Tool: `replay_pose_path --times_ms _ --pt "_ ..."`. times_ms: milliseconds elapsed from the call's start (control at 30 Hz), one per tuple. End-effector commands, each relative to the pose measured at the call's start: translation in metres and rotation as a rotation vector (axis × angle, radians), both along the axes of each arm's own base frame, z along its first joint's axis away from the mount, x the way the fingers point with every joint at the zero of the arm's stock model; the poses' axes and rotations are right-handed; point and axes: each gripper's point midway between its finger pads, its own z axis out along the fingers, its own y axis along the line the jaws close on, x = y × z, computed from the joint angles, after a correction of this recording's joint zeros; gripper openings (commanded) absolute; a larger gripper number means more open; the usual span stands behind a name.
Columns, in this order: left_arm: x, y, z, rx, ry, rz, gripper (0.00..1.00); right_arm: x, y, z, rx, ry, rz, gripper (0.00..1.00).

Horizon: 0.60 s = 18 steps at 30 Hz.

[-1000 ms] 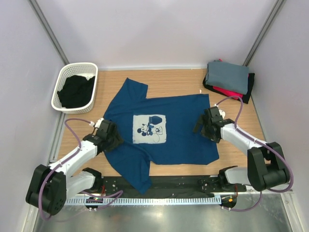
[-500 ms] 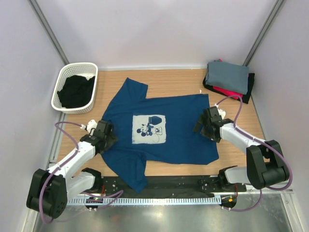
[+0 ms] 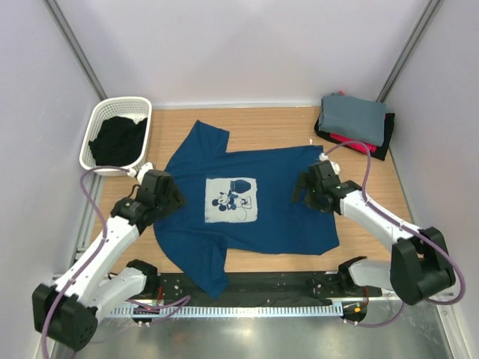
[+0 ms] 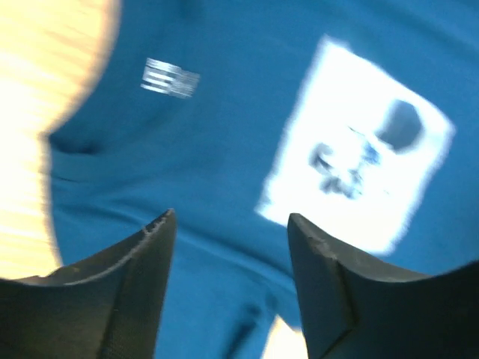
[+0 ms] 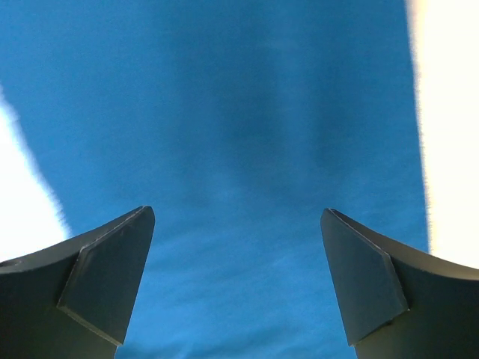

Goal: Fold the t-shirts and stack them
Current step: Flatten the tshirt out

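Navy t-shirt (image 3: pixel 281 213) lies spread print-up on the table (image 3: pixel 262 123)

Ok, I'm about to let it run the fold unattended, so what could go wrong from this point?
The blue shirt lies askew, so a fold may come out crooked. Its near sleeve reaches onto the black rail at the front and might snag or drag. The left tool and the right tool are open, holding nothing, over flat cloth. A pinch there could bunch the fabric rather than lift an edge.
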Motion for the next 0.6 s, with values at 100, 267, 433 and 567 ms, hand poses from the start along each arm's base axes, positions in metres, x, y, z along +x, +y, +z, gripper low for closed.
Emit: replay_pose_path --times_ms 100,267,433,567 --pt "-0.071 -0.046 -0.005 -0.211 0.118 -0.151 0.52 -0.006 0.088 0.100 0.103 -0.238 0.313 0.95" --pt "-0.114 -0.070 -0.033 -0.345 0.211 -0.191 0.30 -0.036 0.138 0.089 0.140 -0.180 0.476 0.87" --pt "-0.126 -0.076 -0.050 -0.318 0.275 -0.228 0.17 -0.056 0.181 0.055 0.092 -0.086 0.591 0.83" --pt "-0.136 -0.090 -0.069 -0.349 0.323 -0.228 0.11 -0.069 0.220 0.055 0.115 -0.079 0.656 0.79"
